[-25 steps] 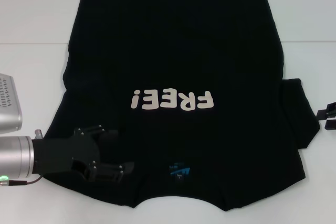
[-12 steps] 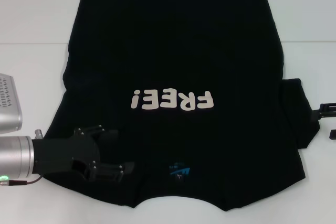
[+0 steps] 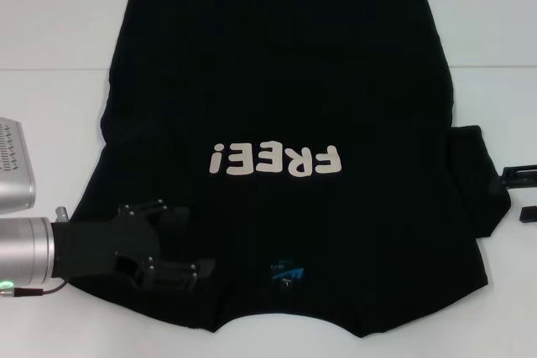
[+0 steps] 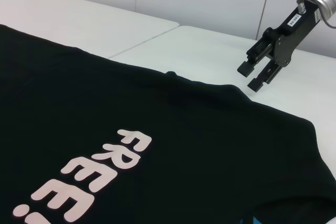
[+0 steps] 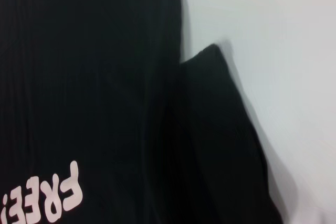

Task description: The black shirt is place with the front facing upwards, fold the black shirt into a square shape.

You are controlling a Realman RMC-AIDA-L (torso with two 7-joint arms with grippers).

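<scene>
The black shirt point(image 3: 285, 81) lies flat and front up on the white table point(image 3: 50, 106). Its white "FREE!" lettering point(image 3: 277, 159) and blue neck label point(image 3: 285, 272) are toward me. My left gripper point(image 3: 191, 242) rests low over the shirt's near-left shoulder, jaws spread, with nothing visibly pinched. At the right edge, my right gripper point(image 3: 522, 194) hovers open just beside the short sleeve point(image 3: 474, 182), apart from it. From the left wrist, the shirt point(image 4: 105, 119) fills the foreground and the right gripper point(image 4: 253, 75) hangs open above the table. The right wrist view shows the sleeve point(image 5: 220, 129).
A grey ribbed part of the robot point(image 3: 13, 161) sits at the left edge of the table. A seam point(image 3: 59, 69) runs across the table top behind the shirt. Bare white surface lies to the left, right and far side of the shirt.
The right gripper's fingers have spread wider apart and edged slightly toward the sleeve. The left gripper and the shirt have not moved.
</scene>
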